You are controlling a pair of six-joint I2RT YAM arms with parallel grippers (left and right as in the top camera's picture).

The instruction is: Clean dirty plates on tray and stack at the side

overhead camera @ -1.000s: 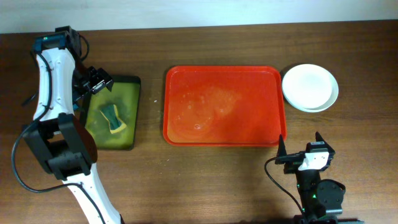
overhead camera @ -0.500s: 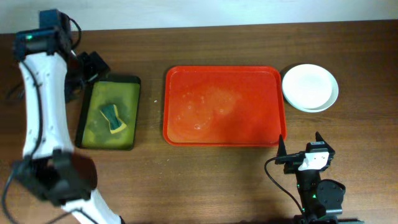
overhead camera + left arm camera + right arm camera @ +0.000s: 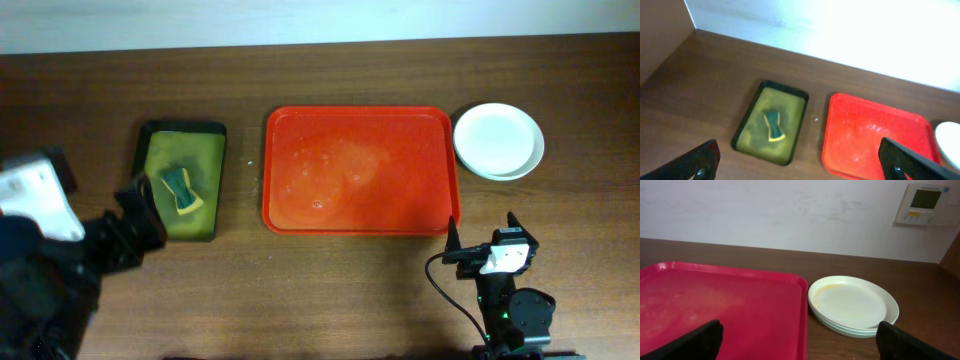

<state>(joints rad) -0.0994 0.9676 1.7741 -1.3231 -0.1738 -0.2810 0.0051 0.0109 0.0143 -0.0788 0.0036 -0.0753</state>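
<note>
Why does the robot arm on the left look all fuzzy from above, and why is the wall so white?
Overhead: the left arm is blurred, probably very near the lens, while the tray is sharp. Left wrist: glare washes out the wall. Right wrist: even light, plates crisp.

one red rectangular plastic tray (image 3: 400, 190), one dark tray with a yellow-green bottom (image 3: 203, 158), one green-yellow sponge (image 3: 180, 190), one stack of pale round plates (image 3: 498, 140).
</note>
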